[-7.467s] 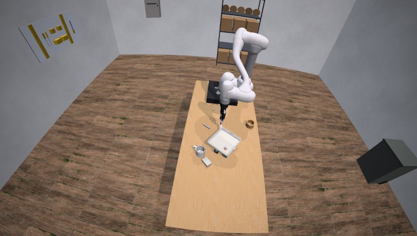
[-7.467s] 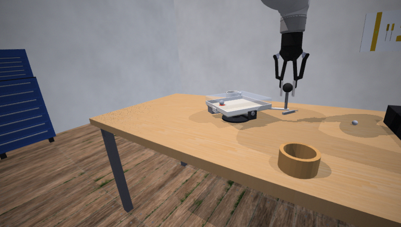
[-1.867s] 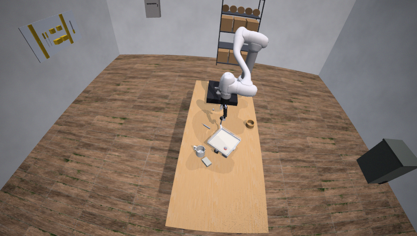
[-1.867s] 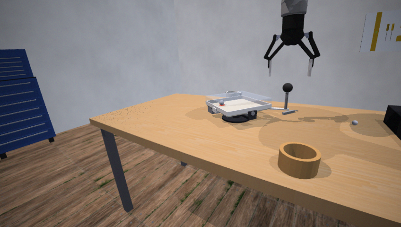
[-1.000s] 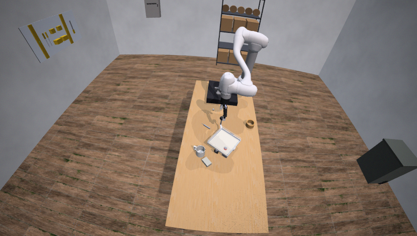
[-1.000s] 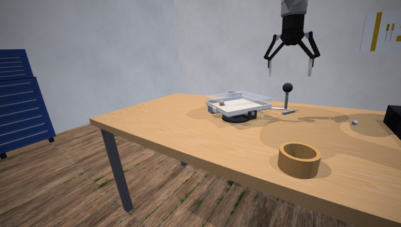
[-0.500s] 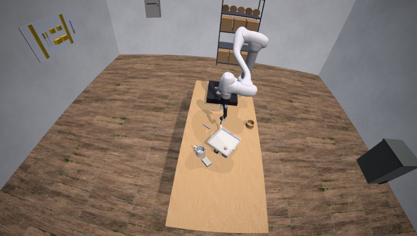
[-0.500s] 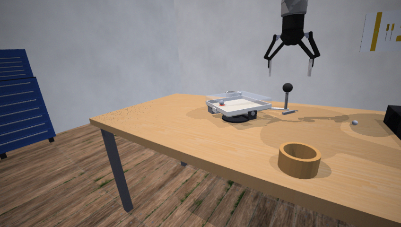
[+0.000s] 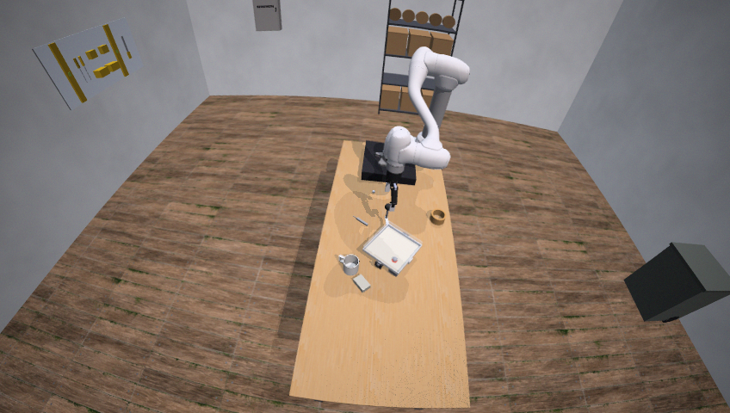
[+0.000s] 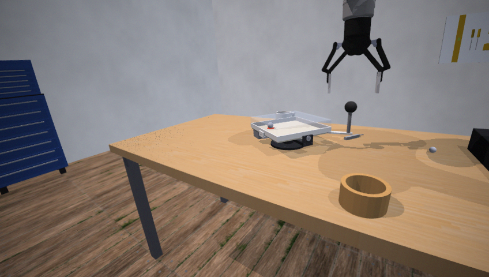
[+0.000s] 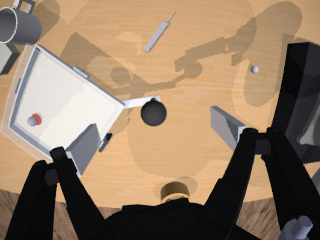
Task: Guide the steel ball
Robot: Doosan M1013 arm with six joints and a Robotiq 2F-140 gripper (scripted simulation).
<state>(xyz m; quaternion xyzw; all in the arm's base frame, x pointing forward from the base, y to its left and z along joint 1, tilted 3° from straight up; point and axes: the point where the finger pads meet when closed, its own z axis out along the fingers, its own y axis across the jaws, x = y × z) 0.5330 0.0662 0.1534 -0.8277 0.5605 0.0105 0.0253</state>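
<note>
The white plate (image 9: 392, 247) with its clear lid sits on a black pivot base near the table's middle, and looks about level in the exterior view (image 10: 290, 128). The steel ball (image 10: 270, 124) rests on the red printed spot (image 10: 270, 127) near one corner; it also shows in the wrist view (image 11: 34, 120). A thin arm leads from the plate to an upright handle with a black knob (image 10: 350, 106). My gripper (image 10: 353, 87) is open and empty. It hangs above the knob (image 11: 154, 112), clear of it, with the fingers to either side.
A wooden ring (image 10: 365, 194) stands near the table's edge. A metal mug (image 9: 350, 263) and a grey block (image 9: 361, 282) lie beside the plate without touching it. A thin metal rod (image 9: 360, 220) and a small loose ball (image 10: 432, 149) lie nearer the arm's black base (image 9: 388, 166).
</note>
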